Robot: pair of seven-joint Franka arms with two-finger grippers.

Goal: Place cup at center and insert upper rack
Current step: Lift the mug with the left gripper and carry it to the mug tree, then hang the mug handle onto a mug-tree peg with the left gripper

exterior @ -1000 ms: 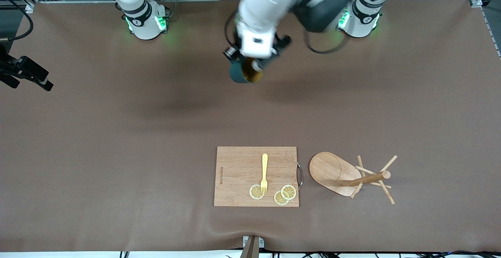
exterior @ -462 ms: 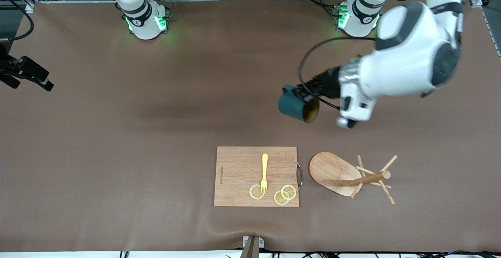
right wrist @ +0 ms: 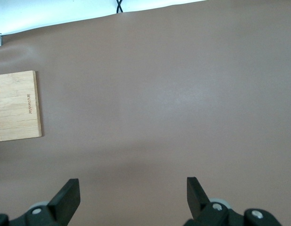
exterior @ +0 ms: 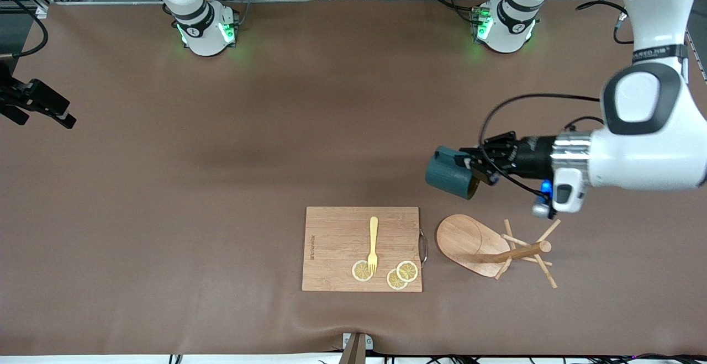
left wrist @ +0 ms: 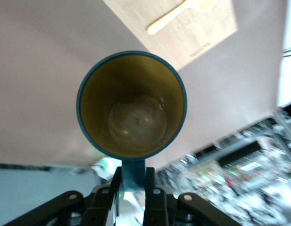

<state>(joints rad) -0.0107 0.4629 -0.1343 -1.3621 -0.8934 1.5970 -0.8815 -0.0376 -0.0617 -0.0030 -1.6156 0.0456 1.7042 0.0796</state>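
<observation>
The left hand (exterior: 479, 168) pinches the cup (exterior: 450, 173) by its handle, on its side in the air above the rack (exterior: 475, 244) standing on the surface, while the right hand (right wrist: 133, 195) waits wide open and empty.

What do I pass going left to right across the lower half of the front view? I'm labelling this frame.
Cutting board → fork → lemon slices → cup → mug tree → left gripper, shut on the cup's handle.

A wooden board (exterior: 362, 248) sits low in the middle of the picture. A yellow fork (exterior: 373, 244) lies on it. Three lemon slices (exterior: 407, 270) lie there too.
</observation>
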